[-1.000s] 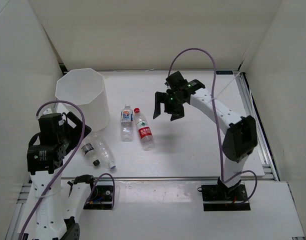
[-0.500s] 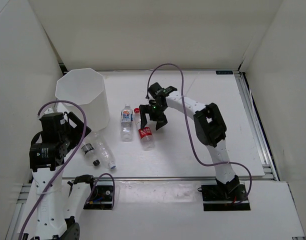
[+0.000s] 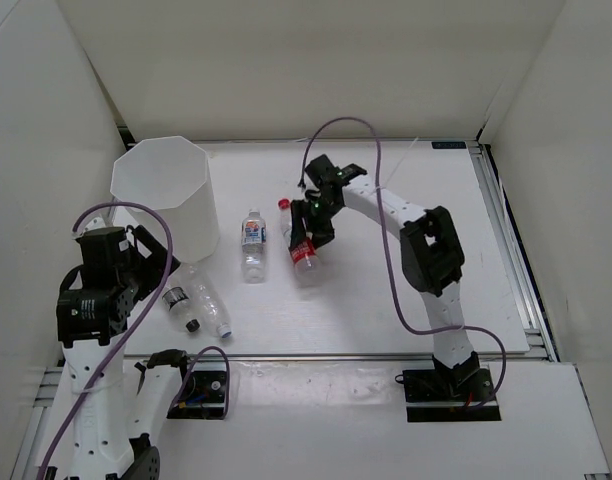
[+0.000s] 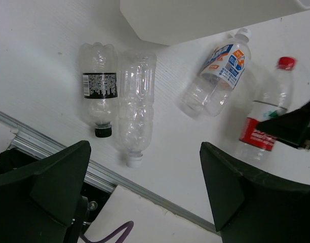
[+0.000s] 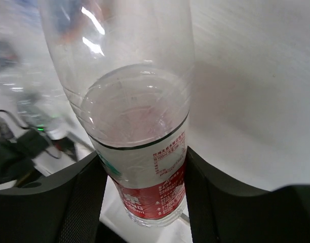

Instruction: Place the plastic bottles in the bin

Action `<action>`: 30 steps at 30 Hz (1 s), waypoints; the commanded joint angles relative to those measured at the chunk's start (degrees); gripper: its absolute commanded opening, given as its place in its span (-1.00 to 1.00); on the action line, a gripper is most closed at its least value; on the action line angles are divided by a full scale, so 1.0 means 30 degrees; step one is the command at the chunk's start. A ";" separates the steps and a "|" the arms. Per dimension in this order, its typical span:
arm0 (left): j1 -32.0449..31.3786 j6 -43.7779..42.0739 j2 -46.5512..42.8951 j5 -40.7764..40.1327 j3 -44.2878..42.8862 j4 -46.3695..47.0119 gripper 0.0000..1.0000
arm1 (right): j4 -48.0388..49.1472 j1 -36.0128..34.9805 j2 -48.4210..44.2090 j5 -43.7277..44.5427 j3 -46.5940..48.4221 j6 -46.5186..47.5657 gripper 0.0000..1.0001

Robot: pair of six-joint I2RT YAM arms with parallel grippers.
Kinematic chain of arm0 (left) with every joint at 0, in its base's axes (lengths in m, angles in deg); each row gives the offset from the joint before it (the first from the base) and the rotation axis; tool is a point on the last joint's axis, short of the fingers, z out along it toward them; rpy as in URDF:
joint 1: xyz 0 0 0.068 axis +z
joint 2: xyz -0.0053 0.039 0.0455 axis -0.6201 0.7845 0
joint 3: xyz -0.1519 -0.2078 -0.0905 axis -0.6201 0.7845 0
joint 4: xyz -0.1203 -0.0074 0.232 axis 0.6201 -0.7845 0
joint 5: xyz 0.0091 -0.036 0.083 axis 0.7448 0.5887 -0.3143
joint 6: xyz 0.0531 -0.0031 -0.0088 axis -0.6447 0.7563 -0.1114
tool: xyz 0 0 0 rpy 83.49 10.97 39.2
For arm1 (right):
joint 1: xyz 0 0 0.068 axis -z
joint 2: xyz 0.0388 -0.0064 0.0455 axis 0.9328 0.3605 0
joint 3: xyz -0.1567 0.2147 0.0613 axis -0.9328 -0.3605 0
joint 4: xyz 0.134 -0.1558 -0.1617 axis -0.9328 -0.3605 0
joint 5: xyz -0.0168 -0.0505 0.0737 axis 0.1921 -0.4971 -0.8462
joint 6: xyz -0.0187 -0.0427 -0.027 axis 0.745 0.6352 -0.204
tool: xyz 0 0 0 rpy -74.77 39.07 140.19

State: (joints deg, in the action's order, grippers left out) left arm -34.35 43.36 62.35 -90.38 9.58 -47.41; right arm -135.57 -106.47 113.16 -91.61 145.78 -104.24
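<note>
the white faceted bin [image 3: 176, 215] stands at the far left of the table [image 3: 406, 300], well apart from your right gripper [image 3: 308, 232], so plan a long carry leftwards. that gripper is closed on the red-label bottle [image 3: 303, 254], near the table's middle; the wrist view shows both fingers [image 5: 76, 202] pressed against its sides at the label band, with most of the clear body reaching out beyond them. i cannot tell whether the bottle is clear of the table yet. the hold looks off-centre, so lift straight up first and move slowly, or the long end may swing and slip. get above the bin's tall rim before you cross it, and let go only once the bottle hangs over the opening. the blue-label bottle [image 3: 252, 243] lies just left of the held one, and the two clear bottles [image 4: 136, 101] lie at the bin's near side; pass above them all. your left gripper [image 4: 145, 172] hovers wide open over those two, holding nothing
</note>
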 commanded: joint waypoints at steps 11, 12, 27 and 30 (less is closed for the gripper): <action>-0.0063 -0.0999 -0.0801 -0.0529 -0.0551 0.0384 1.00 | 1.0738 -0.0149 -0.1827 -0.2622 0.9218 -0.5840 -0.20; -0.0063 -0.1321 -0.0192 -0.0993 -0.1103 0.0384 1.00 | 1.2518 -0.0151 -0.1099 -0.2624 1.0178 -0.5847 -0.20; -0.2254 -0.4194 0.3623 -0.3514 -0.4739 -0.1169 1.00 | 1.9389 -0.4924 0.1516 0.3877 1.3174 -0.1632 -0.22; -0.3252 -0.4401 0.4031 -0.4335 -0.5266 -0.1372 1.00 | 1.9829 -0.5131 0.1721 0.4378 1.3176 -0.1249 -0.19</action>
State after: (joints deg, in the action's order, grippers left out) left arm -41.83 31.80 74.27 -99.65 -3.41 -49.27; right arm -83.88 -121.90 118.32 -82.74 182.28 -112.30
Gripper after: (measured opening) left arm 1.000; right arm 0.600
